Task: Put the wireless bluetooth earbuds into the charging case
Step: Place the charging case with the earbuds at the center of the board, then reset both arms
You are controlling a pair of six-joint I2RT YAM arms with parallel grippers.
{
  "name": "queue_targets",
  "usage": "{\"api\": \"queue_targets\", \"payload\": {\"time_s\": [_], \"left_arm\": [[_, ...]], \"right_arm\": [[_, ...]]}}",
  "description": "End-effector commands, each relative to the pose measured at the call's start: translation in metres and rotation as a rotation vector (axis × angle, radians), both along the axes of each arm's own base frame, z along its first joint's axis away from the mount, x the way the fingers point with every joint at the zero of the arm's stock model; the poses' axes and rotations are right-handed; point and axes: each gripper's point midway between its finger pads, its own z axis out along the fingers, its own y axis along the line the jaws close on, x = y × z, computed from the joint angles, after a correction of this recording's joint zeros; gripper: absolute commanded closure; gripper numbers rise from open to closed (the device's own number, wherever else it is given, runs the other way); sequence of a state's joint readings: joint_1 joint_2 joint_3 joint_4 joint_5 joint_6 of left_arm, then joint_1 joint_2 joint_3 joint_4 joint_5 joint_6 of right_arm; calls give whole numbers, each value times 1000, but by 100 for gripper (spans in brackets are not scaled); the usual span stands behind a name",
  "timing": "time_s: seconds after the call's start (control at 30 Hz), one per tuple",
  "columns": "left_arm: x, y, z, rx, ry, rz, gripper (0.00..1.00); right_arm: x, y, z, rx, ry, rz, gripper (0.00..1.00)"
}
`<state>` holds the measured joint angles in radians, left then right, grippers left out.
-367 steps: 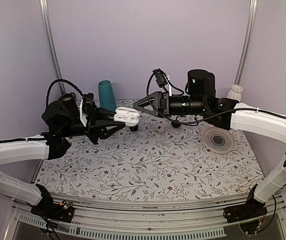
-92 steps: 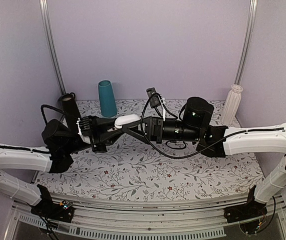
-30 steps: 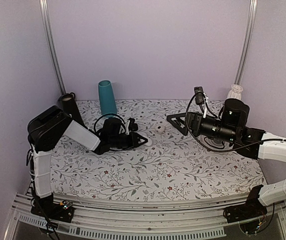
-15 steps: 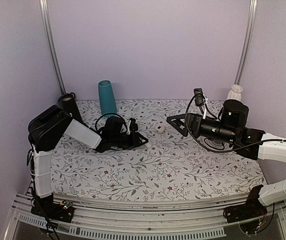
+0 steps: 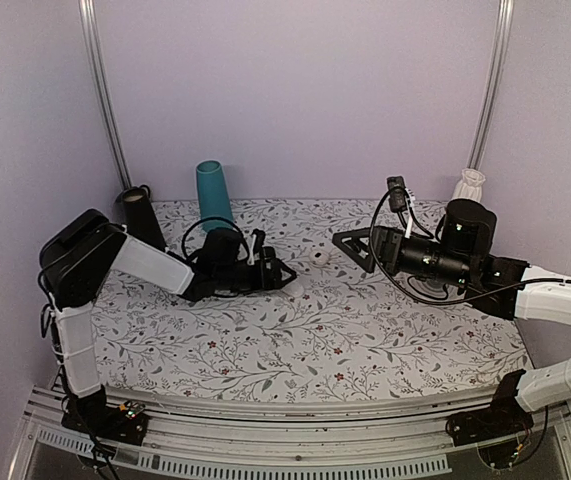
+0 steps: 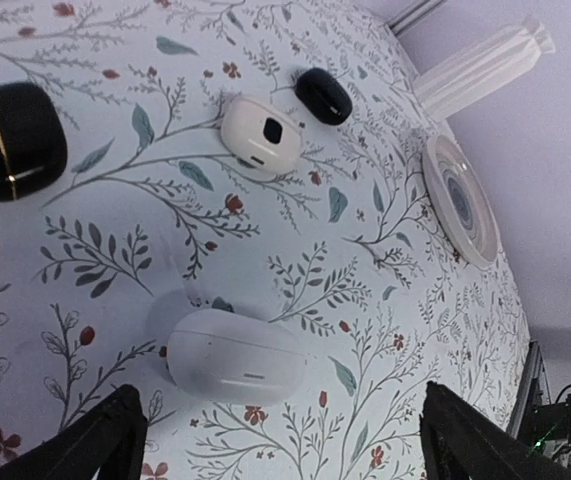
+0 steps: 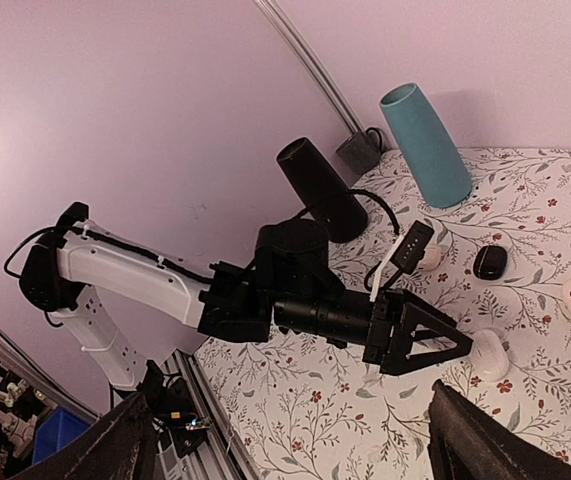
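The charging case [image 6: 235, 355] lay flat on the floral desk [image 5: 315, 350] with its lid shut, the seam line visible along its side. In the left wrist view it sat between the fingertips of the left gripper [image 6: 280, 392], nearer the finger at the left of that view and touching neither finger. The left jaws were spread wide and held nothing. In the right wrist view the same case [image 7: 490, 358] appeared just beyond the tip of the left gripper [image 7: 462, 345], which was low over the desk. Beyond the case lay a white round piece with a dark centre [image 6: 262, 137], and a small black lump [image 6: 323, 95] lay just beside that piece. A black rounded case with a thin gold line [image 6: 10, 140] lay well apart, toward the left of the wrist view. Farther off were a round ribbed disc [image 6: 460, 200] and a white fluted vase [image 6: 480, 65]. The right gripper [image 5: 350, 245] hung well apart from the charging case, pointing toward the left arm, with the white round piece [image 5: 318, 259] between the two grippers. The right jaws were also wide open and empty. A teal vase [image 5: 214, 197] and a black cone [image 5: 143, 215] stood at the back left of the desk.
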<state>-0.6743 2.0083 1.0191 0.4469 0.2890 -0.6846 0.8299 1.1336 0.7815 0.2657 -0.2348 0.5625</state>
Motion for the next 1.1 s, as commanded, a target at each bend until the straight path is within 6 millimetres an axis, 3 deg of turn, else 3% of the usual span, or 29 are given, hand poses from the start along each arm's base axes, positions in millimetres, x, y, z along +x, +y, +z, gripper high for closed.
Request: {"api": "queue_targets", "payload": {"time_s": [0.0, 0.23, 0.37, 0.47, 0.6, 0.83, 0.9, 1.07], "left_arm": [[1, 11, 48, 15, -144, 17, 4], [-8, 39, 99, 30, -287, 53, 4], [-11, 68, 128, 41, -354, 102, 4], [-13, 97, 148, 80, -421, 177, 4], [-16, 137, 164, 156, -474, 310, 4], [-23, 191, 179, 210, -515, 476, 4], [-22, 206, 179, 238, -518, 525, 4], [-20, 246, 171, 301, -515, 640, 4]], "right_arm": [[11, -6, -2, -7, 10, -65, 4], [34, -31, -6, -57, 37, -260, 1], [51, -59, -20, -141, 36, -444, 1], [68, -98, -39, -226, 47, -652, 1], [87, -148, -69, -366, 47, -801, 1], [106, -261, -130, -495, 76, -1090, 0], [106, -287, -137, -492, 50, -1162, 0], [113, -328, -119, -519, -112, -1266, 1]]}}
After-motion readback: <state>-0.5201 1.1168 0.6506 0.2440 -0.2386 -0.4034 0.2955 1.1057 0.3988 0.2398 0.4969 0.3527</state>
